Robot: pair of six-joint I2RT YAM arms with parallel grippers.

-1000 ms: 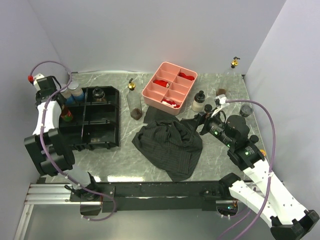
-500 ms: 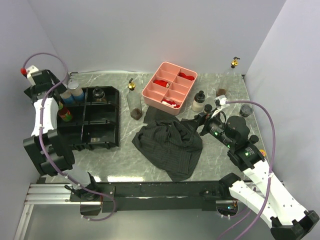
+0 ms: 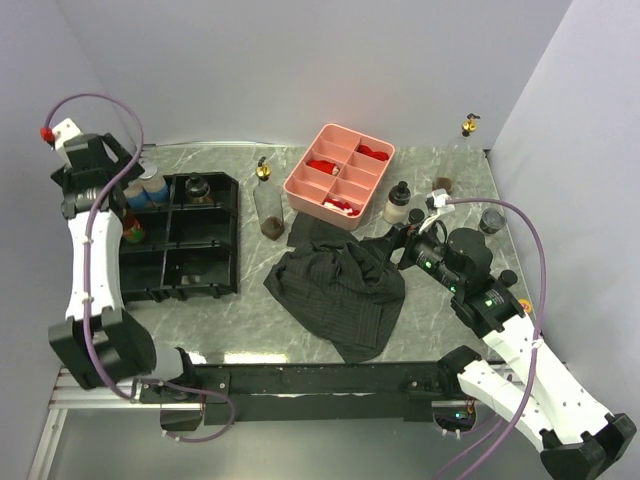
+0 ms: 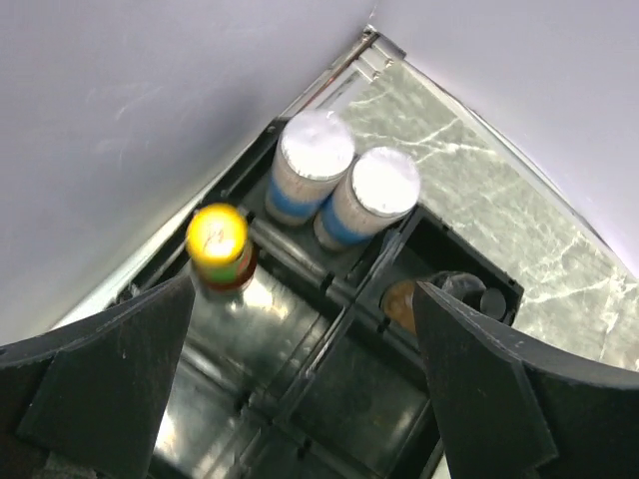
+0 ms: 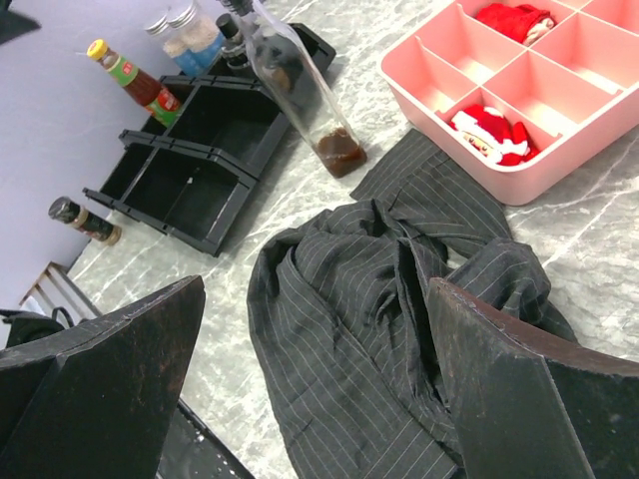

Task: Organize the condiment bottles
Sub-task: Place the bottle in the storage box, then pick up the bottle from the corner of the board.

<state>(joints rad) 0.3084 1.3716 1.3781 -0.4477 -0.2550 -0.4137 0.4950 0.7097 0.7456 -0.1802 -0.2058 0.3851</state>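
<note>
My left gripper [image 4: 300, 399] [image 3: 120, 188] hangs open and empty above the back left corner of the black divided tray [image 4: 329, 389]. Below it stand a red sauce bottle with a yellow cap [image 4: 217, 241], two blue-labelled shakers with grey caps [image 4: 315, 165] and a dark-capped brown jar [image 4: 404, 301], all in the tray's compartments. A tall clear bottle with a gold cap [image 3: 267, 205] stands between the two trays. My right gripper [image 5: 319, 399] [image 3: 402, 245] is open over a dark striped cloth [image 5: 399, 299]. More bottles [image 3: 397, 205] and a jar [image 3: 492, 220] stand at the right.
A pink divided tray [image 3: 300, 185] with red pieces sits at the back centre. A gold-topped bottle [image 3: 467, 127] stands in the far right corner. One small dark-capped bottle [image 5: 85, 222] stands on the table outside the black tray. Walls close in on three sides.
My left gripper opened, let go of the yellow-capped red bottle in the tray's left compartment, and rose back toward the corner. The right arm barely moved.
</note>
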